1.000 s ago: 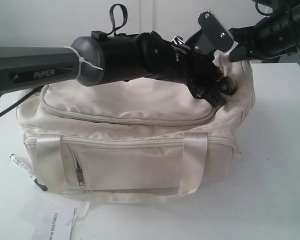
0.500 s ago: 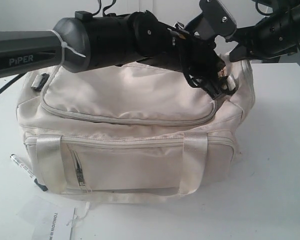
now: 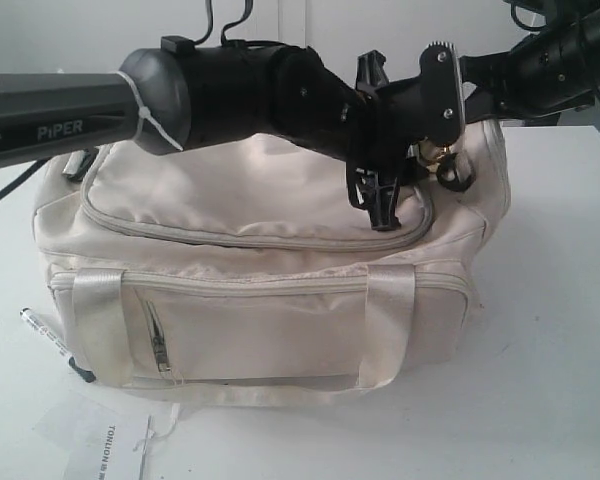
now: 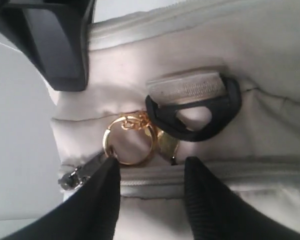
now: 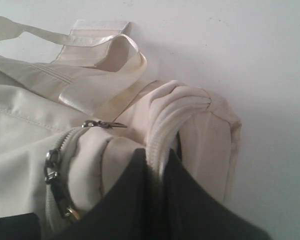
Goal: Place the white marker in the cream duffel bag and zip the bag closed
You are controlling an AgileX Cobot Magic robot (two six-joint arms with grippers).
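Well apart from white marker (image 3: 42, 328), left end effector (image 4: 151, 167) released, right end effector (image 5: 157, 157) clenching cream duffel bag (image 3: 260, 195).

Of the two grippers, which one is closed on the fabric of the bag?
The right gripper, shut on a bunched fold of the cream duffel bag. The left gripper is open, its fingers apart near a gold ring.

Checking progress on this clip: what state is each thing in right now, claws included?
white marker: lying on the table, not yet packed.
cream duffel bag: upright, top zip looks closed along the front.
left claw: open, over the bag's end by the gold ring.
right claw: shut on a fold of the bag's fabric.
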